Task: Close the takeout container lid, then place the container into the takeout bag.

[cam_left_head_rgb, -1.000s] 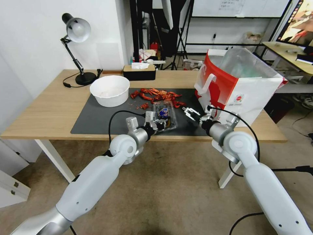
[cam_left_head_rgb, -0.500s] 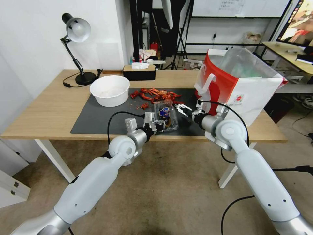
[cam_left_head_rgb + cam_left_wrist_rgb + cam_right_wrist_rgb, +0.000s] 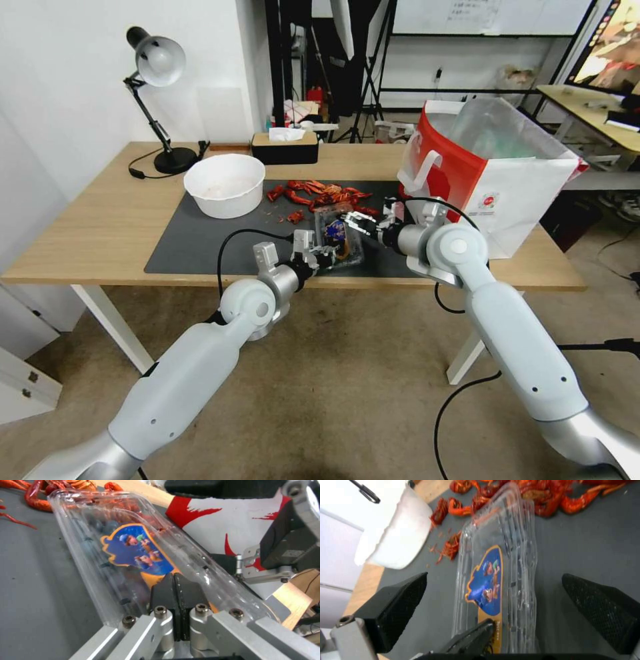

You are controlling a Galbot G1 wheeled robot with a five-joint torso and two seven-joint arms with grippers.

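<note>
Takeout container lying on the dark mat near the desk's front edge, long axis running front to back.

Being touched at its near end by the left gripper, pads shut together on top of the clear plastic lid at the blue sticker's orange tail. Flanked from the right by the right gripper, fingers spread wide either side of the box, nothing held. Takeout bag standing farther right, nearer the right arm.

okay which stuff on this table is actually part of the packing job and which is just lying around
Job: takeout container, shut left tool pressed against its near end, open right tool over it, takeout bag.
Lying about: white bowl, crayfish, desk lamp, tissue box.
</note>
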